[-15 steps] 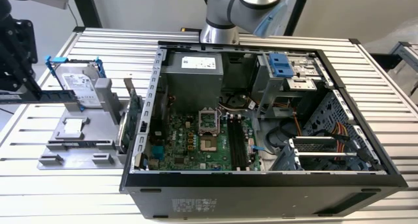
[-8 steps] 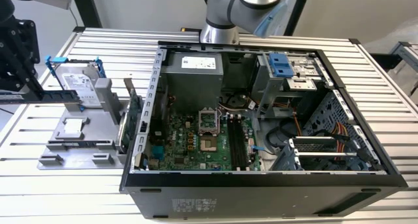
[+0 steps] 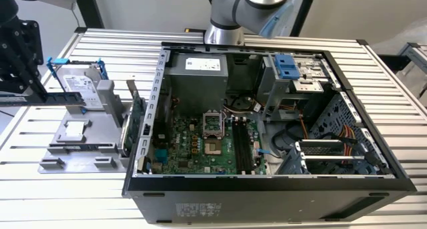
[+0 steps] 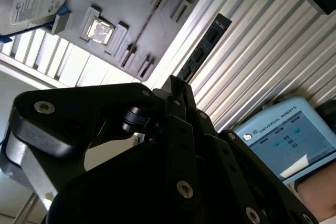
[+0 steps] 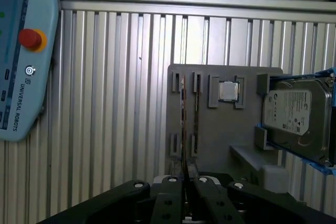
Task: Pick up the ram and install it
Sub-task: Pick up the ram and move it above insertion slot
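My black gripper (image 3: 28, 95) hangs at the exterior view's left, shut on the ram (image 3: 57, 97), a long dark stick held level above the grey holder plate (image 3: 80, 139). In the second wrist view the ram (image 4: 207, 43) juts out from between the closed fingertips (image 4: 181, 103). The first wrist view looks along the ram (image 5: 184, 124) edge-on, above the holder plate (image 5: 210, 135). The open computer case (image 3: 267, 181) lies to the exterior view's right of the gripper, and its motherboard (image 3: 193, 149) shows long black memory slots (image 3: 240, 146).
On the holder plate rest a silver hard drive in blue rails (image 3: 83, 86) and a small square chip (image 3: 77, 130). A green expansion card (image 3: 137, 119) stands on edge against the case's side. A pale blue teach pendant (image 5: 21, 51) is held by a person above the ribbed metal table (image 3: 80, 189).
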Tool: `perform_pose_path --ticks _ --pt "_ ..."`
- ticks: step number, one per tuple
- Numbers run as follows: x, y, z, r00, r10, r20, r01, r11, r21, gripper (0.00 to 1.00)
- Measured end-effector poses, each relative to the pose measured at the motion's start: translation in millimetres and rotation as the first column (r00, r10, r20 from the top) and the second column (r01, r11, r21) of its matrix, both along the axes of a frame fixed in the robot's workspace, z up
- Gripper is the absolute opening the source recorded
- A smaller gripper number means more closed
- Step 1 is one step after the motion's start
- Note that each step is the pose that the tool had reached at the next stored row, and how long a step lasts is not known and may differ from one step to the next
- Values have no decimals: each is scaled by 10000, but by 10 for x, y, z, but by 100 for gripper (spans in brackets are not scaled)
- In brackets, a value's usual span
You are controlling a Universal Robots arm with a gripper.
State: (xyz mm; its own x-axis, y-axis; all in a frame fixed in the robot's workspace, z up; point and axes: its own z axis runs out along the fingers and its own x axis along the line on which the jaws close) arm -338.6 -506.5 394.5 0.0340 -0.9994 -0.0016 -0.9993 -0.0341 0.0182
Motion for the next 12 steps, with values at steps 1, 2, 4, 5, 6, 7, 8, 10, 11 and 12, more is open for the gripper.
perform_pose_path --ticks 1,2,4,5,6,7,8,10,11,12 --pt "6 0 0 10000 0 -1 0 10000 -1 0" --pt "12 0 0 10000 0 1 0 10000 0 0" --pt "22 0 0 10000 0 1 0 10000 1 0" --pt "27 0 -1 10000 0 1 0 10000 1 0" --pt "32 0 0 10000 0 0 0 10000 0 0" --pt "38 0 0 10000 0 0 0 10000 0 0" --pt "43 0 0 10000 0 0 0 10000 1 0" --pt "61 0 0 10000 0 1 0 10000 2 0" --pt "69 0 0 10000 0 1 0 10000 1 0" --pt "74 0 0 10000 0 1 0 10000 2 0"
